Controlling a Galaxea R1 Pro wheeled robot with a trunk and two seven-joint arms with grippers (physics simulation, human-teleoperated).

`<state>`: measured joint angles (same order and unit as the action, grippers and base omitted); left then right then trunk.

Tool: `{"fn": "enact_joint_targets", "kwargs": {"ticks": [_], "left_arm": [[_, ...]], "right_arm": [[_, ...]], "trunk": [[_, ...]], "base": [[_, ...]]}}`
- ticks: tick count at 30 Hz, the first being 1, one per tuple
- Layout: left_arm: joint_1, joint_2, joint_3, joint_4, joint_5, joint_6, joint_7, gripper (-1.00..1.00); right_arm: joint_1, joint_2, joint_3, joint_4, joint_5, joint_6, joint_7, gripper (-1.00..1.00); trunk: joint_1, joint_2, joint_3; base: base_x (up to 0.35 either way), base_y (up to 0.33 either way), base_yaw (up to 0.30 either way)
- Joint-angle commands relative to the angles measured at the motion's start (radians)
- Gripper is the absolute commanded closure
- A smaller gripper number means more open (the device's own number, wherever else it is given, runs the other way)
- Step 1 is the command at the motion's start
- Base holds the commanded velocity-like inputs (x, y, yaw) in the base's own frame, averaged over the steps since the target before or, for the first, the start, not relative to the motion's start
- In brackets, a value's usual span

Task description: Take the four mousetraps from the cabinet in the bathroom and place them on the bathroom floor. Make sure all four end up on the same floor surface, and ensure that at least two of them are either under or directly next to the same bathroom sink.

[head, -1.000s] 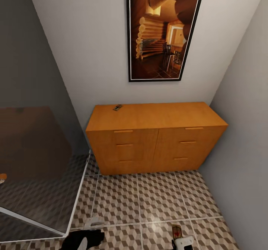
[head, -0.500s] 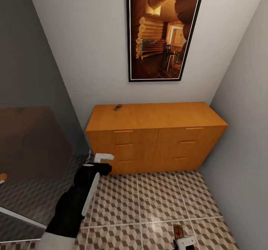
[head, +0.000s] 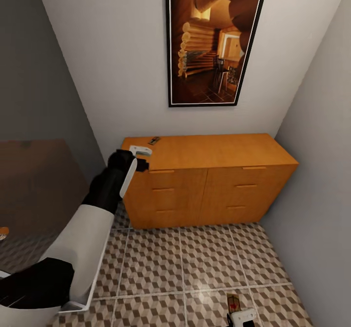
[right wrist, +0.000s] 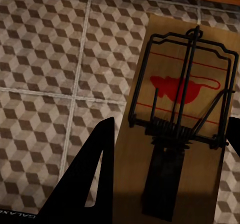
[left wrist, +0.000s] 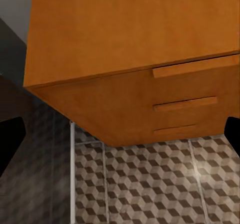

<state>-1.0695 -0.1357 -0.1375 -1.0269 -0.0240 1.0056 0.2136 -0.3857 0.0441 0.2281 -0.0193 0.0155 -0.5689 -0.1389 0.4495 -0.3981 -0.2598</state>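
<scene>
The orange-brown cabinet (head: 204,181) stands against the back wall with its drawers closed. One mousetrap (head: 154,141) lies on its top near the back left. My left gripper (head: 142,159) is raised at the top's front left corner, short of that trap. In the left wrist view its dark fingers (left wrist: 10,140) stand wide apart with nothing between them, over the cabinet (left wrist: 125,38). At the head view's lower edge my right gripper (head: 241,317) is shut on a second mousetrap (head: 232,301), held over the cube-patterned bathroom floor (head: 195,259). In the right wrist view this mousetrap (right wrist: 180,108) sits between the fingers (right wrist: 95,174).
A glass shower enclosure (head: 34,190) with a white frame stands at the left, close to the cabinet's side. A grey wall (head: 321,171) closes the right side. A framed picture (head: 214,39) hangs above the cabinet. Open tiled floor (right wrist: 45,58) lies before the drawers.
My left arm has risen from near the floor, past the drawer fronts, up to the cabinet's top left corner. The right gripper and its mousetrap have stayed put.
</scene>
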Motion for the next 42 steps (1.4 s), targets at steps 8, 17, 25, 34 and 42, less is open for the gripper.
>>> {"fn": "enact_joint_targets", "kwargs": {"ticks": [8,17,25,34,42], "left_arm": [[-0.01,0.036,0.005,-0.02,-0.002,0.016,-0.004,-1.0],[-0.009,0.04,0.0,-0.087,-0.002,0.019,-0.009,-1.0],[-0.009,0.04,-0.002,-0.096,-0.002,0.019,-0.011,-1.0],[-0.01,0.076,-0.017,-0.105,-0.005,0.018,-0.154,-1.0],[-0.01,0.088,-0.022,-0.109,-0.007,0.018,-0.188,-1.0]], "right_arm": [[-0.001,0.0,0.008,0.002,0.0,-0.002,-0.005,1.0],[-0.001,0.0,0.008,0.001,0.0,-0.002,-0.005,1.0],[-0.001,0.0,0.008,0.002,0.0,-0.002,-0.005,1.0],[-0.001,0.0,0.009,0.002,0.0,-0.002,-0.005,1.0],[-0.001,0.0,0.01,0.002,0.0,-0.002,-0.005,1.0]], "trunk": [[0.001,-0.002,-0.002],[0.001,-0.002,-0.002],[0.001,-0.002,-0.002],[0.001,-0.002,-0.002],[0.001,-0.002,-0.002]], "base": [[0.0,0.0,0.0],[0.0,0.0,0.0],[0.0,0.0,0.0],[0.0,0.0,0.0],[0.0,0.0,0.0]]}}
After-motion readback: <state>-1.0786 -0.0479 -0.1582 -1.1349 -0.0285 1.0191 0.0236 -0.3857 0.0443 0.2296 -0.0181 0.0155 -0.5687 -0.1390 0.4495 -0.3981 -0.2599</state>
